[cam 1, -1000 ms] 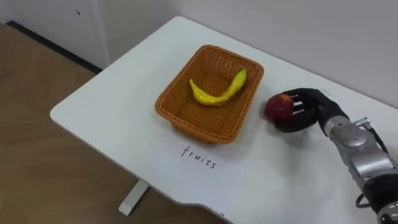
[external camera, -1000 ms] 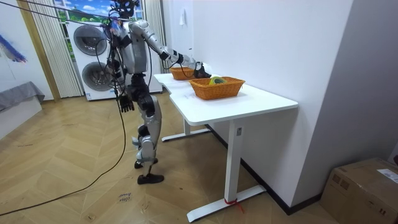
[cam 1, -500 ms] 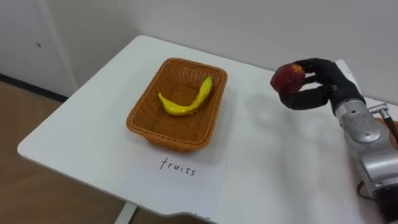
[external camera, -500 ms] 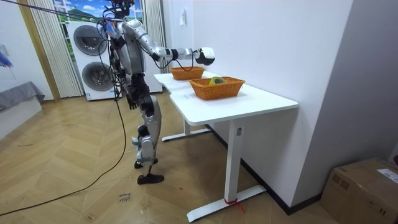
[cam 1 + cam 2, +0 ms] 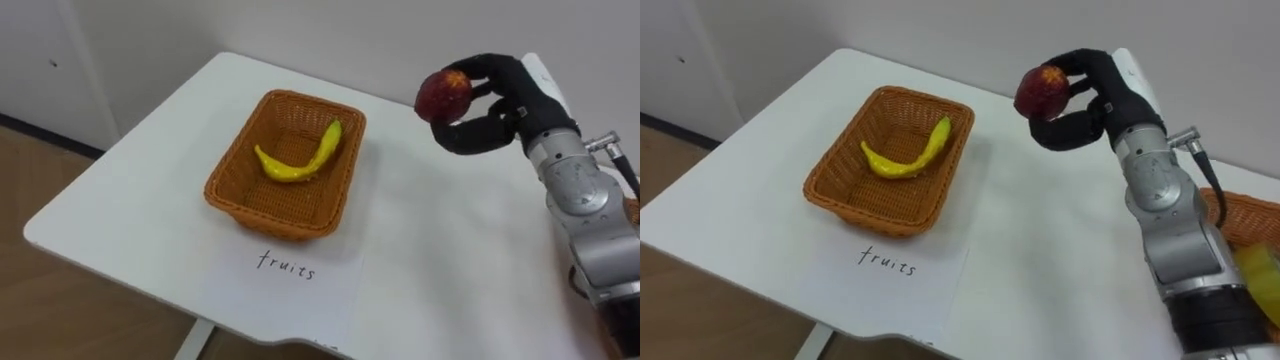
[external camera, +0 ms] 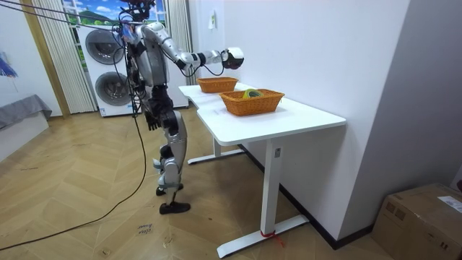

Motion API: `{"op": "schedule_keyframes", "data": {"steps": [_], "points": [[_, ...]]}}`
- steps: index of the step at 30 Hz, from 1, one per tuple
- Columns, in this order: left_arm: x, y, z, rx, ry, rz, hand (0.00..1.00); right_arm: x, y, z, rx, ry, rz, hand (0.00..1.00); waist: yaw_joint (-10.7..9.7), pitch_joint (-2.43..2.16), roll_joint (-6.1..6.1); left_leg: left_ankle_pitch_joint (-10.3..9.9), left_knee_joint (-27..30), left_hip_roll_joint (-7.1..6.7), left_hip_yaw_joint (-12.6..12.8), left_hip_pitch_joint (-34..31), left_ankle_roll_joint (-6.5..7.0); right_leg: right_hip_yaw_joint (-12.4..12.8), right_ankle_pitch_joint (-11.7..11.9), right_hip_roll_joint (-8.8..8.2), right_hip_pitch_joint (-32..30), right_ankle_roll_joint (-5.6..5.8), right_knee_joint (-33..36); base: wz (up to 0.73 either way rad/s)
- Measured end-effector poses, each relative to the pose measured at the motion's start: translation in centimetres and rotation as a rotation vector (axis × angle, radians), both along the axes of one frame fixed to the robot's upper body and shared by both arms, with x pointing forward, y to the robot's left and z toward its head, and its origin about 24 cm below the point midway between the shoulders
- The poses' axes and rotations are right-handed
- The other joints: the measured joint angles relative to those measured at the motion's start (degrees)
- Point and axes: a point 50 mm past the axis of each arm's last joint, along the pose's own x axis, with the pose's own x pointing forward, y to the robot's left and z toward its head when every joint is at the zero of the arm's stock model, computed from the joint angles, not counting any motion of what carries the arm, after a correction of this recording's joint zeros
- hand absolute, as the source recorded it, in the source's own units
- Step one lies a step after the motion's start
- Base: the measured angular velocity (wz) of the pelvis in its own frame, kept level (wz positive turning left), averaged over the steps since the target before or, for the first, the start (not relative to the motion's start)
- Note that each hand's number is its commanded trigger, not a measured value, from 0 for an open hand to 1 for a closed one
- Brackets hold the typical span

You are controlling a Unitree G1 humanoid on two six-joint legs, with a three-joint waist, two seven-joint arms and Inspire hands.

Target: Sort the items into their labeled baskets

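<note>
My right hand (image 5: 497,108) is raised above the white table (image 5: 140,205), shut on a red apple (image 5: 443,95). The apple hangs in the air to the right of the brown wicker basket (image 5: 224,194), a little beyond its far right corner. A yellow banana (image 5: 296,165) lies inside that basket. In the room view I stand at the table's end with the right hand (image 6: 233,58) held out high over the table and the left hand (image 6: 152,118) hanging by my hip.
A white sheet with handwriting (image 5: 288,270) lies in front of the basket near the table's front edge. A second wicker basket (image 5: 1246,212) with a yellow object (image 5: 1259,270) shows at the right. White wall runs close behind the table.
My right hand has lifted the apple off the table and carried it higher, slightly toward the basket. The eye view has shifted too. Banana and basket stay put.
</note>
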Motion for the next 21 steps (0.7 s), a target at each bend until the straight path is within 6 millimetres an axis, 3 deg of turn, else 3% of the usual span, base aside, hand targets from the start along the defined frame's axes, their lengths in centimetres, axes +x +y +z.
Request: {"op": "schedule_keyframes", "data": {"steps": [6,9,15,21], "points": [[0.0,0.0,0.0,0.000,0.006,-0.012,0.00,-0.1,1.7,-0.1,-0.006,0.036,0.098,1.00,1.61,0.52,-1.10,0.01,0.06,-0.07,-0.49,-0.44,-0.01,-0.89,0.00,-0.12,-0.16,0.00,-0.02,0.04],[0.0,0.2,0.1,0.007,0.012,-0.030,0.00,-0.1,2.1,-0.3,-0.009,0.053,0.121,1.00,2.63,0.27,-1.94,-0.03,0.43,-0.20,-1.29,-1.04,0.04,-1.60,0.00,-0.18,-0.26,0.00,-0.04,0.15],[-0.3,0.3,0.1,-0.002,0.049,-0.084,0.00,-0.4,4.2,-1.8,-0.066,0.125,0.193,1.00,4.88,0.44,-1.70,-0.06,0.44,-0.23,-1.64,-1.03,0.10,-1.70,-0.02,-0.23,-0.07,0.04,-0.11,0.03],[-0.9,0.3,0.1,-0.002,0.077,-0.083,0.00,-0.6,4.8,-2.7,-0.106,0.182,0.222,1.00,7.14,0.51,-1.78,-0.06,0.46,-0.28,-1.86,-1.09,0.09,-1.54,-0.08,-0.20,-0.05,0.13,-0.11,0.02]]}}
